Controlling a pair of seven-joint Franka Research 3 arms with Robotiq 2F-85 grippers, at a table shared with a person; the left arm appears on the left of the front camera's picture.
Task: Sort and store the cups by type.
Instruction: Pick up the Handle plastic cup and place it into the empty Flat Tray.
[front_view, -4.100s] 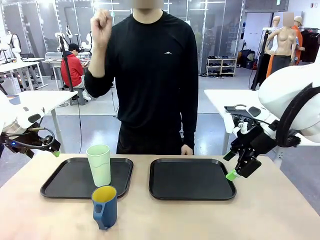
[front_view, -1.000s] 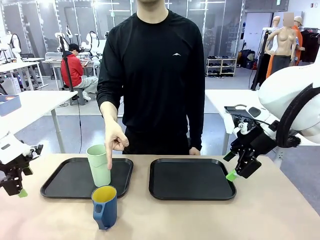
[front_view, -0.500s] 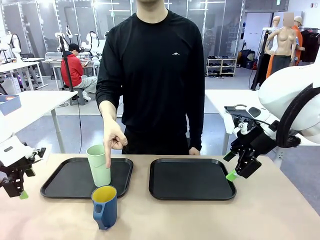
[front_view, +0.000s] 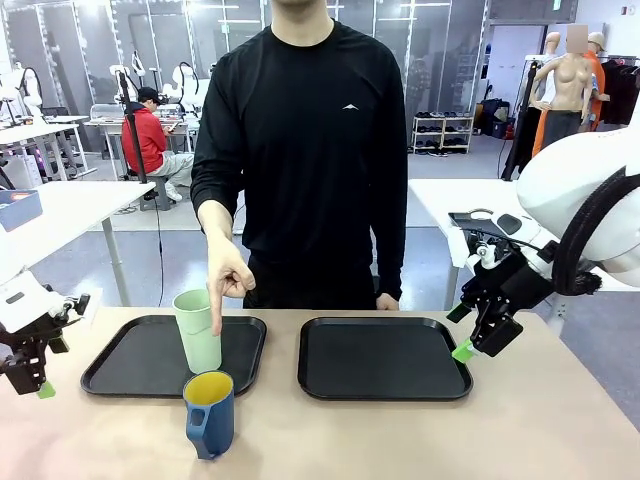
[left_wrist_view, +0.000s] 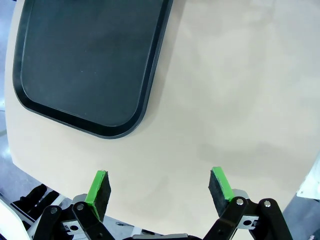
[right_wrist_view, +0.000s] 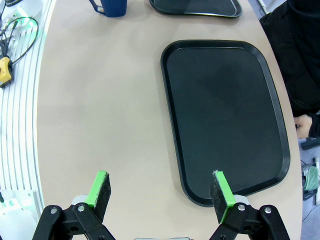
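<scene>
Inspector: Person's hand (front_view: 228, 283)?
Clerk: Curled, forefinger pointing down at pale mint-green tapered tumbler (front_view: 199, 330) on left black tray (front_view: 120, 365); earlier, a raised fist.
Inspector: Grippers?
Clerk: Both agape, empty: left gripper (left_wrist_view: 160, 181), right gripper (right_wrist_view: 161, 182). Dark blue handled mug (front_view: 210, 413) on table (front_view: 400, 440) before that tray.

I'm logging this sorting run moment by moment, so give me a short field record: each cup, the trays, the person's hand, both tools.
mint tumbler: upright on the left tray, toward its front right corner
blue mug: upright on the table, just in front of that tray
right tray: beside the left tray, on the robot's right
person's hand: index finger pointing down at the tumbler
left tool: open, holding nothing, outside the left tray's outer edge
right tool: open, holding nothing, by the right tray's outer edge
</scene>
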